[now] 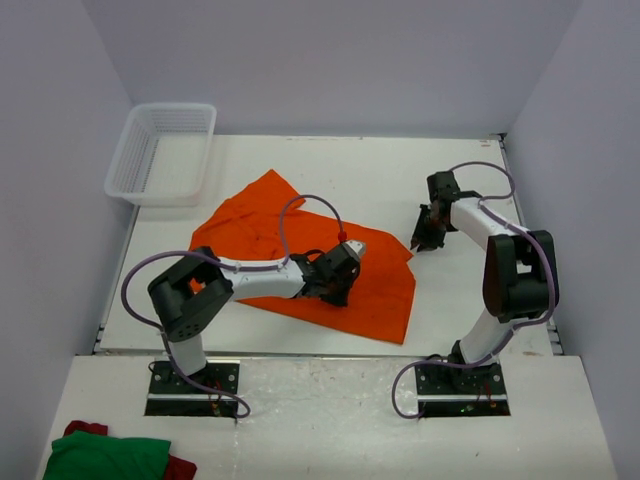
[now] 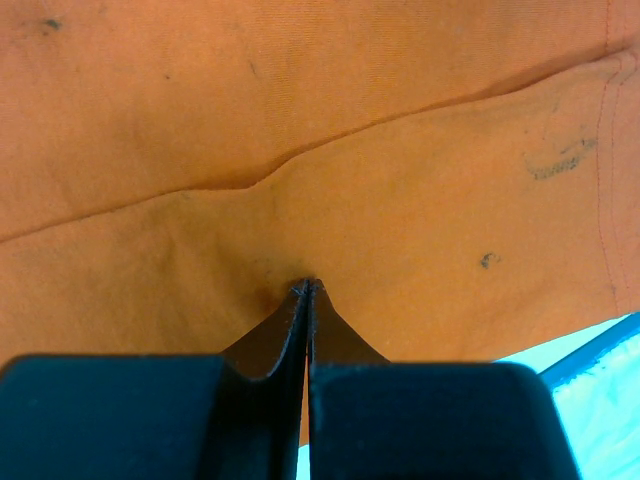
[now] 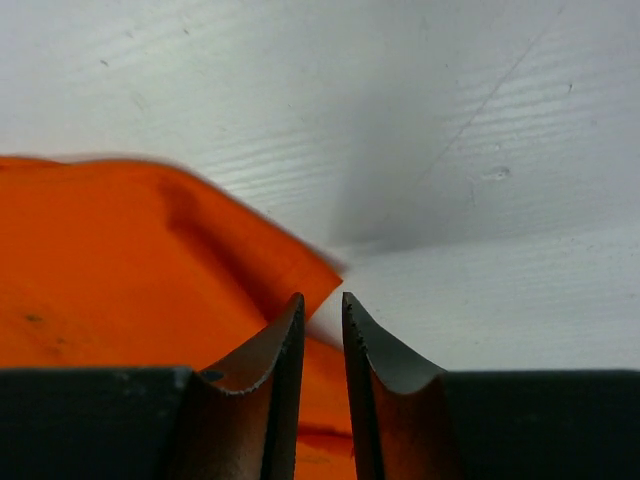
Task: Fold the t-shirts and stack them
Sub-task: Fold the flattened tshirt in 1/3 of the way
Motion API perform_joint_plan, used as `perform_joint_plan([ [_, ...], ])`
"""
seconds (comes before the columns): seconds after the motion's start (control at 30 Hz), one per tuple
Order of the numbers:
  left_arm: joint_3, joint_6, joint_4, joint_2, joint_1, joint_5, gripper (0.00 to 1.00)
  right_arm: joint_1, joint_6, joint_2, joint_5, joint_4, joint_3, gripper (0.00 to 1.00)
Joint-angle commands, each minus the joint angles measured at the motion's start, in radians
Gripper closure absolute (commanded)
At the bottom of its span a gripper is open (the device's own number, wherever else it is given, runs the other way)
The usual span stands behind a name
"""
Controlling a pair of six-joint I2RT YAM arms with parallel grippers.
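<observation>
Basket [image 1: 128, 160] beyond t-shirt [image 1: 255, 225]; left hand [image 2: 307, 290] closed, perhaps on it; right hand [image 3: 322, 305] ajar.

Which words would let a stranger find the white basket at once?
Look at the white table. At its far left corner, beyond the orange t-shirt, stands the basket. Unlike the soft cloth near it, it is a rigid white mesh tray with raised walls.

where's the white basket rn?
Top view: the white basket sits at the far-left corner of the table, just beyond the orange t-shirt.
</observation>
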Motion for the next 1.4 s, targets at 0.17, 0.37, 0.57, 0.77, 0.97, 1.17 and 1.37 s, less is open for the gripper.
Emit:
perform_joint_plan([
  [0.17, -0.052, 0.001, -0.092, -0.019, -0.007, -0.044, 1.00, 0.004, 0.043, -0.021, -0.063, 0.062, -0.090, 0.78],
  [0.37, -0.067, 0.001, -0.098, -0.045, -0.006, -0.051, 1.00, 0.004, 0.048, -0.007, -0.063, 0.058, -0.080, 0.74],
  [0.57, -0.092, -0.008, -0.097, -0.075, -0.006, -0.051, 1.00, 0.004, 0.033, 0.024, -0.076, 0.016, -0.040, 0.68],
  [0.77, -0.092, -0.008, -0.094, -0.088, -0.006, -0.048, 1.00, 0.007, 0.017, 0.051, -0.109, -0.020, -0.008, 0.72],
  [0.97, -0.083, -0.001, -0.092, -0.097, -0.006, -0.048, 1.00, 0.020, 0.016, 0.058, -0.135, -0.043, -0.006, 0.75],
  [1.17, -0.070, 0.012, -0.092, -0.092, -0.006, -0.043, 1.00, 0.026, 0.024, 0.056, -0.152, -0.046, -0.014, 0.74],
  [1.37, -0.081, -0.004, -0.121, -0.106, -0.003, -0.094, 1.00, 0.038, 0.094, -0.029, -0.143, 0.047, -0.093, 0.71],
])
